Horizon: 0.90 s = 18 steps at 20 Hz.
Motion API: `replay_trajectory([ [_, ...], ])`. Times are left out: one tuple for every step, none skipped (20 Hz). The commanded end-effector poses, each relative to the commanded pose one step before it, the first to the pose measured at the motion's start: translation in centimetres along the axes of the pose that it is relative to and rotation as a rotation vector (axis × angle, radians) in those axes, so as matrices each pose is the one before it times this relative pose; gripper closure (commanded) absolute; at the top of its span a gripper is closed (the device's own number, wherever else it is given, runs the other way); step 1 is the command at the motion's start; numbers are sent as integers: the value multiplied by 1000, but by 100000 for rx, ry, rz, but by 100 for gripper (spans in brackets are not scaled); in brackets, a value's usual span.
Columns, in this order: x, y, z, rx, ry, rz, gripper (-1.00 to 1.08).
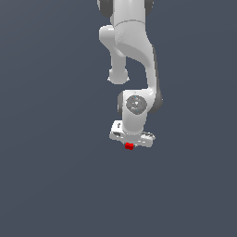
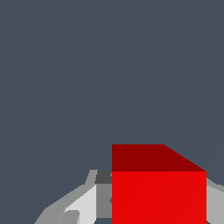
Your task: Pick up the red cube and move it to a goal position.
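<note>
The red cube (image 1: 129,146) shows as a tiny bright red block just under the white gripper (image 1: 130,145) at the end of the arm, near the middle of the exterior view. In the wrist view the red cube (image 2: 158,188) fills much of the picture, with grey fingers (image 2: 81,203) pressed against its sides. The gripper is shut on the cube. The fingertips are mostly hidden by the hand in the exterior view.
The white arm (image 1: 132,51) comes down from the top of the exterior view. A plain dark grey surface (image 1: 51,176) lies all around. Nothing else shows.
</note>
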<state>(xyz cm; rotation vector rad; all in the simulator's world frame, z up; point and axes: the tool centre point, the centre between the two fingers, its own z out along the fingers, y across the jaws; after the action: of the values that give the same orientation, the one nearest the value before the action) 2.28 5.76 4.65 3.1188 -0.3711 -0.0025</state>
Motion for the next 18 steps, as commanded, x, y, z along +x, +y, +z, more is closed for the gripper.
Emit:
replay_trajectory([
  [-317,35,-1479,57,159,-8,108],
  [-174,26,-679,0,0,0,108],
  [-188,29,-735,0,0,0,108],
  [-202,31,-793,0,0,0,108],
  [-216,33,-852,0,0,0,108],
  [-231,30,-905,39,-27,-13,108],
  [-244,37,-974,0,0,0,108],
  [-256,38,-1027,0,0,0,108],
  [-260,39,-1051,0,0,0,108],
  [-262,39,-1068,0,0,0,108],
  [-265,39,-1087,0,0,0,108],
  [-267,39,-1107,0,0,0,108],
  [-270,40,-1129,0,0,0,108],
  [-274,40,-1154,0,0,0,108],
  [-275,40,-1169,0,0,0,108],
  [-266,38,-1148,0,0,0,108],
  [-255,36,-1117,0,0,0,108],
  [-244,34,-1083,0,0,0,108],
])
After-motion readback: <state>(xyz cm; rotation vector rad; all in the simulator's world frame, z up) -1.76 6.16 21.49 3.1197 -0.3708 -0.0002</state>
